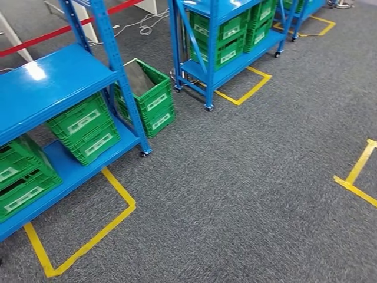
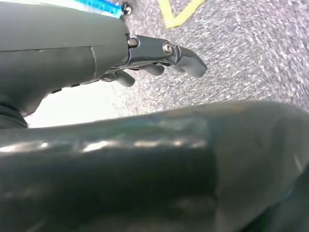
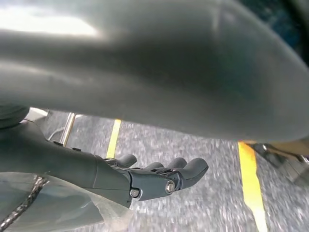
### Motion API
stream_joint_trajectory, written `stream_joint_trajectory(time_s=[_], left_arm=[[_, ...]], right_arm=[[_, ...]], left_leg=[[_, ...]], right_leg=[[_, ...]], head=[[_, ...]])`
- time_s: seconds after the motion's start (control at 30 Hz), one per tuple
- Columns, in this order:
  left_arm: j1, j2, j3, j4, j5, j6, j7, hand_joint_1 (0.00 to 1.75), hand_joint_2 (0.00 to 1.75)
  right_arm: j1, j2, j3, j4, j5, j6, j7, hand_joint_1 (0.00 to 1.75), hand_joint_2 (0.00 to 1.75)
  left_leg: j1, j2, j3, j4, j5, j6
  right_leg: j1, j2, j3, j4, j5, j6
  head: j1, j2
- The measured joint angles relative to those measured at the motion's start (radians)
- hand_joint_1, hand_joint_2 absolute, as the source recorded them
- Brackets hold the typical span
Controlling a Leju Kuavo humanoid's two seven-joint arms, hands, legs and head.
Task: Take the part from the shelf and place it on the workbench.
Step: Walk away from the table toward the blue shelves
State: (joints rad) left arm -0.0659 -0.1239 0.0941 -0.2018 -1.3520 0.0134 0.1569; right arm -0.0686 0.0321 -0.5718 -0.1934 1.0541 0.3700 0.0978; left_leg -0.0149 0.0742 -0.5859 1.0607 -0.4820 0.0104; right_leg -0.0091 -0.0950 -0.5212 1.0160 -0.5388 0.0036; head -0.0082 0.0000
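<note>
A: Where is the part sitting right now?

B: I cannot pick it out. The likeliest places are the green crates (image 1: 84, 127) lying on the lower board of the near blue shelf (image 1: 49, 82), toward that board's right end, but nothing is showing inside them from the head view. Another green crate (image 1: 149, 97) is standing on the grey carpet (image 1: 249, 177) just beyond the shelf's right post, and something grey is lying in it; whether that is the part, I cannot tell.

A: And the hands?

B: Both are hanging low over the carpet. The left hand (image 2: 160, 60) is holding nothing, its fingers reaching out loosely and slightly curved. The right hand (image 3: 160, 176) is doing the same: fingers apart, gently bent, gripping nothing.

A: So which way is the shelf lying from them?

B: Off to the robot's left and ahead, its long axis running away at a slant. I am judging the left hand nearer, though the robot is probably needing to turn and step closer first. The workbench is out of sight.
</note>
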Motion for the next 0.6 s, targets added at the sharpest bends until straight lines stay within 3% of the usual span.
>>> stream_joint_trajectory(time_s=[0.03,0.1,0.13,0.2,0.23,0.27,0.3,0.33,0.37,0.4,0.47,0.53,0.57,0.6], left_arm=[[-0.004,0.002,0.003,0.000,0.004,-0.001,-0.001,0.00,0.00],[-0.008,0.005,0.009,0.000,0.010,-0.002,-0.002,0.00,0.00],[-0.006,0.006,0.012,0.000,0.010,-0.001,-0.005,0.00,0.00],[-0.006,0.007,0.014,0.000,-0.004,0.012,-0.031,0.00,0.00],[-0.007,0.007,0.011,0.000,-0.018,0.023,-0.051,0.00,0.00],[-0.008,0.007,0.006,0.000,-0.034,0.035,-0.072,0.00,0.00],[-0.010,0.007,-0.001,0.000,-0.048,0.048,-0.087,0.00,0.00],[-0.010,0.008,-0.007,0.000,-0.058,0.058,-0.096,0.00,0.00],[-0.009,0.010,-0.012,0.000,-0.064,0.066,-0.100,0.00,0.00],[-0.009,0.012,-0.016,0.000,-0.068,0.070,-0.101,0.00,0.00],[-0.009,0.015,-0.022,0.000,-0.072,0.075,-0.103,0.00,0.00],[-0.009,0.016,-0.028,0.000,-0.072,0.081,-0.107,0.00,0.00],[-0.009,0.017,-0.029,0.000,-0.072,0.084,-0.109,0.00,0.00],[-0.006,0.018,-0.030,0.000,-0.069,0.086,-0.111,0.00,0.00]], right_arm=[[-0.001,0.001,0.000,0.000,0.001,-0.002,0.000,0.00,0.00],[-0.005,0.001,0.000,0.000,0.002,-0.005,0.001,0.00,0.00],[-0.008,0.001,0.000,0.000,0.003,-0.005,0.001,0.00,0.00],[-0.011,0.001,0.000,-0.001,0.003,-0.005,-0.001,0.00,0.00],[-0.011,0.001,0.000,-0.001,0.003,-0.004,-0.004,0.00,0.00],[-0.010,0.001,0.000,-0.001,0.003,-0.003,-0.007,0.00,0.00],[-0.009,0.001,-0.001,-0.001,0.003,-0.002,-0.011,0.00,0.00],[-0.006,0.000,-0.001,0.000,0.003,0.000,-0.014,0.00,0.00],[-0.004,0.000,-0.003,0.000,0.003,0.001,-0.016,0.00,0.00],[-0.002,-0.001,-0.004,-0.001,0.003,0.001,-0.017,0.00,0.00],[0.000,-0.002,-0.006,0.000,0.003,0.001,-0.018,0.00,0.00],[0.001,-0.003,-0.008,0.000,-0.001,0.001,-0.021,0.00,0.00],[0.001,-0.003,-0.009,0.001,-0.003,0.001,-0.024,0.00,0.00],[0.001,-0.003,-0.010,0.001,-0.006,0.001,-0.028,0.00,0.00]], left_leg=[[-0.006,0.016,0.009,-0.025,0.001,0.005],[-0.007,0.002,0.009,-0.034,-0.002,0.012],[-0.004,-0.011,0.011,-0.039,0.000,0.016],[0.004,-0.037,0.017,-0.048,0.005,0.025],[0.006,-0.050,0.018,-0.049,0.006,0.028],[0.008,-0.064,0.017,-0.049,0.006,0.030],[0.008,-0.080,0.017,-0.048,0.006,0.031],[0.008,-0.095,0.019,-0.048,0.005,0.031],[0.009,-0.111,0.020,-0.047,0.004,0.031],[0.010,-0.127,0.023,-0.046,0.003,0.029],[0.012,-0.154,0.024,-0.041,-0.002,0.020],[0.013,-0.178,0.016,-0.035,-0.004,0.009],[0.014,-0.190,0.011,-0.034,-0.003,0.003],[0.016,-0.201,0.008,-0.034,-0.001,-0.002]], right_leg=[[0.003,-0.011,0.001,0.000,-0.003,0.004],[0.005,-0.034,0.006,-0.003,-0.008,0.014],[0.003,-0.024,0.008,0.000,-0.014,0.020],[-0.002,0.032,-0.013,0.050,-0.048,0.029],[-0.004,0.065,-0.041,0.105,-0.075,0.032],[-0.005,0.082,-0.077,0.172,-0.104,0.033],[-0.005,0.089,-0.111,0.232,-0.122,0.035],[-0.005,0.091,-0.136,0.266,-0.122,0.036],[-0.006,0.093,-0.144,0.264,-0.101,0.036],[-0.006,0.097,-0.134,0.223,-0.063,0.036],[-0.012,0.137,-0.087,0.096,0.011,0.037],[-0.017,0.177,-0.054,0.024,0.030,0.032],[-0.016,0.182,-0.049,0.018,0.025,0.027],[-0.015,0.172,-0.045,0.015,0.025,0.021]], head=[[0.000,0.000],[-0.001,0.000],[0.000,0.000],[0.004,0.000],[0.006,0.000],[0.007,0.000],[0.007,0.000],[0.007,0.000],[0.007,0.000],[0.006,0.000],[0.007,0.000],[0.006,0.000],[0.005,0.000],[0.005,0.000]])
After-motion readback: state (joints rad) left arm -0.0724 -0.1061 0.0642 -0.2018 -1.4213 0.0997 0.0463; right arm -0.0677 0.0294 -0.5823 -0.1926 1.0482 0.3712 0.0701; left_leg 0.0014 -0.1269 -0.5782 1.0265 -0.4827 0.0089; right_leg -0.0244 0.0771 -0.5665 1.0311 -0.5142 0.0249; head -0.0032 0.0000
